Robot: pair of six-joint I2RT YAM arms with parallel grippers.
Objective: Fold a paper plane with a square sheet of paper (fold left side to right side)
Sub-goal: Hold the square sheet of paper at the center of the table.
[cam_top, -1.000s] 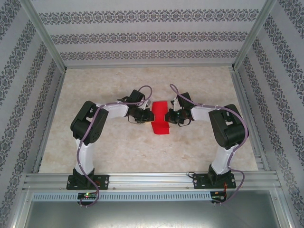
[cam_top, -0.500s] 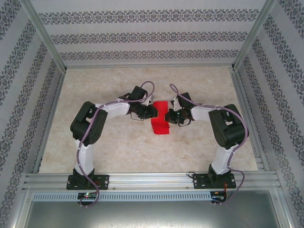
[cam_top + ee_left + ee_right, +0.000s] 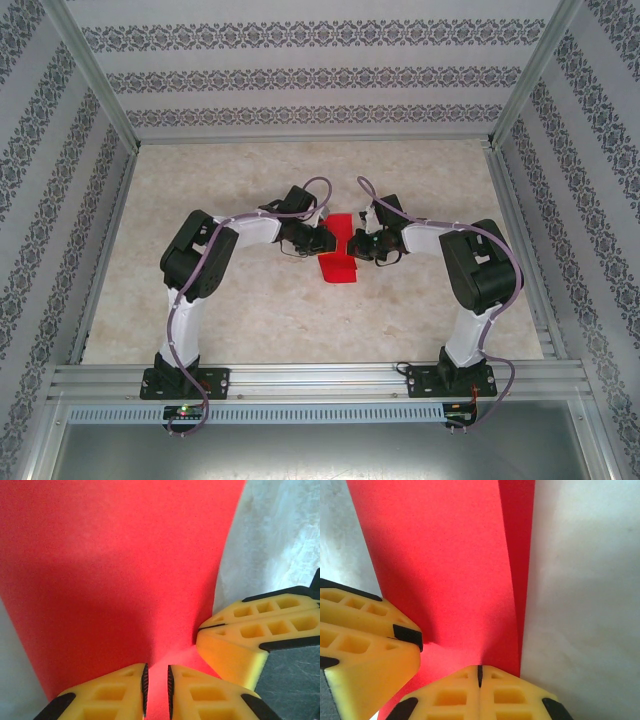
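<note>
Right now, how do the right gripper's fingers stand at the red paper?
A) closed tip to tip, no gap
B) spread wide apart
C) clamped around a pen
A: the right gripper shows its two fingertips meeting in a thin seam over the red paper.

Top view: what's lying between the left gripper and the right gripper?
The red sheet of paper lies between the left gripper and the right gripper, as seen in the top view.

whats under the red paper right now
The red paper rests on the pale marbled tabletop, which shows on both sides of it. Whatever lies directly beneath the sheet is covered and cannot be seen.
</note>
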